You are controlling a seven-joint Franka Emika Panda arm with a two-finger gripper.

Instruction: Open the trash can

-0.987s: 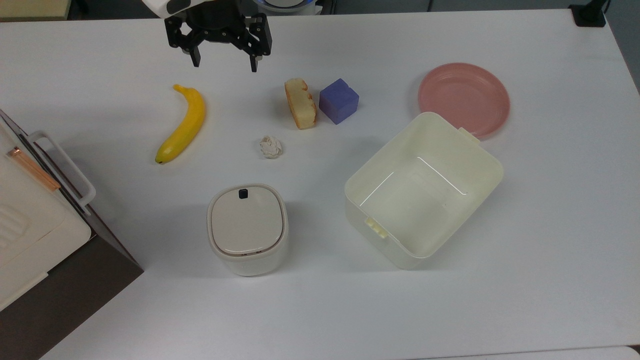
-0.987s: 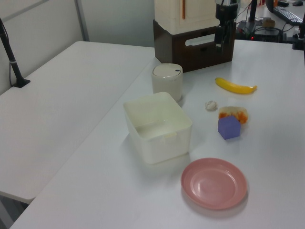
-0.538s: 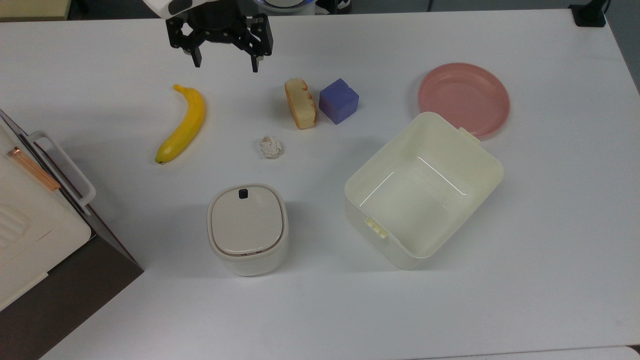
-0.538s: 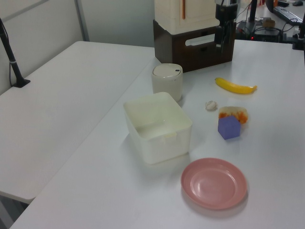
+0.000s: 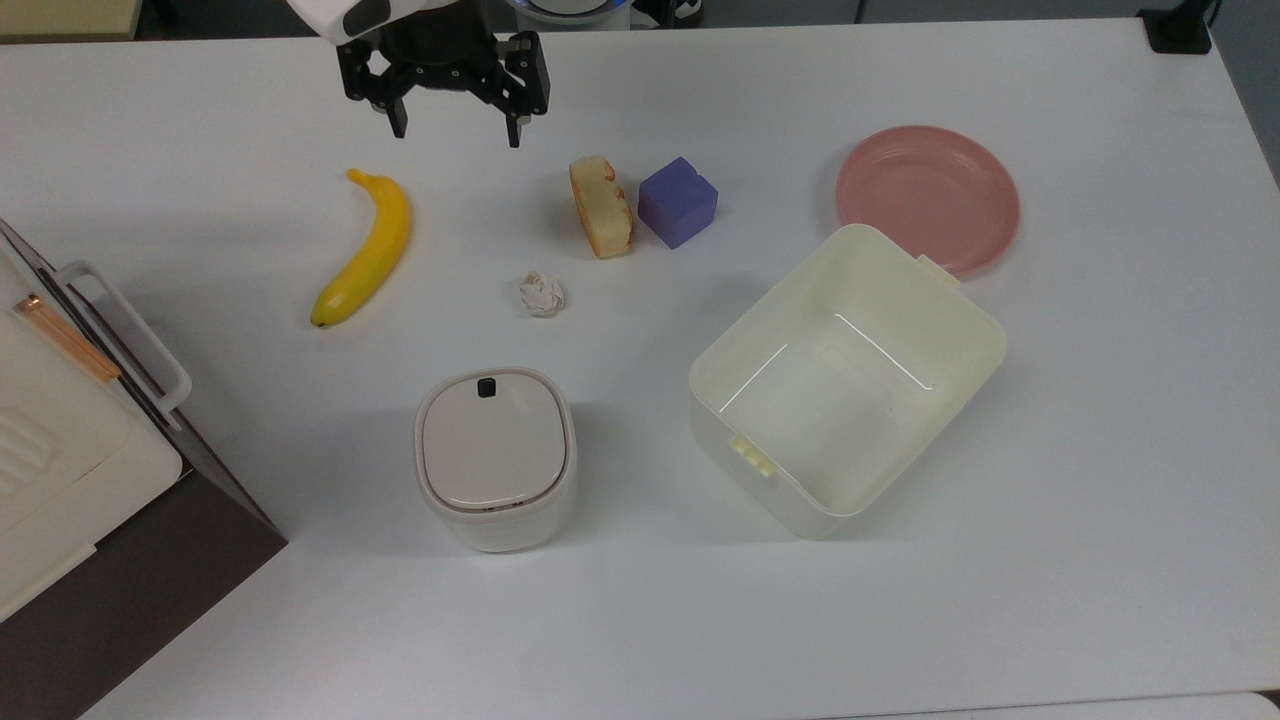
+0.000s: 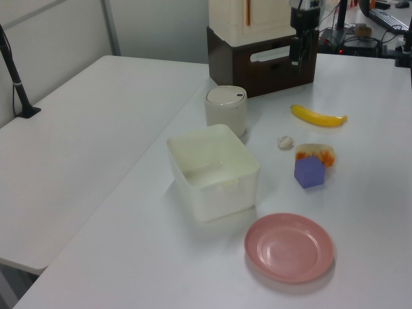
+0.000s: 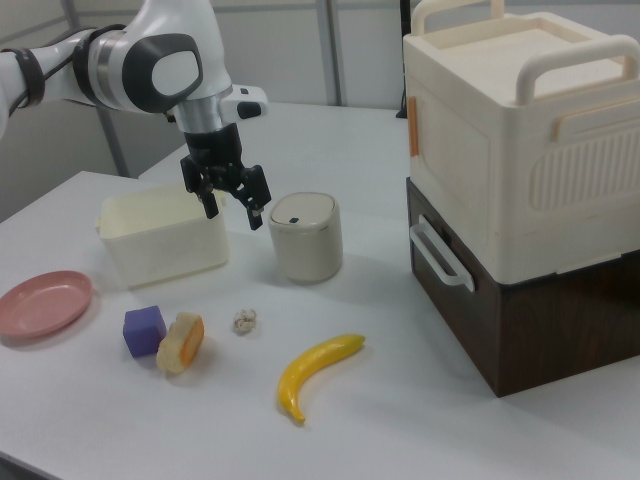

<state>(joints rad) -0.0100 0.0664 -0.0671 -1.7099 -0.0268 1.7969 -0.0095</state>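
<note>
White desk [image 5: 1100, 500] had my gripper [image 5: 455, 130], fingers spread wide and empty, by its far edge, well apart from the shut trash can [image 5: 495, 458]; I thought it might miss the small button [image 5: 487, 387] and tip it.

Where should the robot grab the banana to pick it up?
Probably the banana at its thick middle, coming straight down from above with the open gripper closing across its width. It lies flat on the table with clear space on both long sides.
</note>
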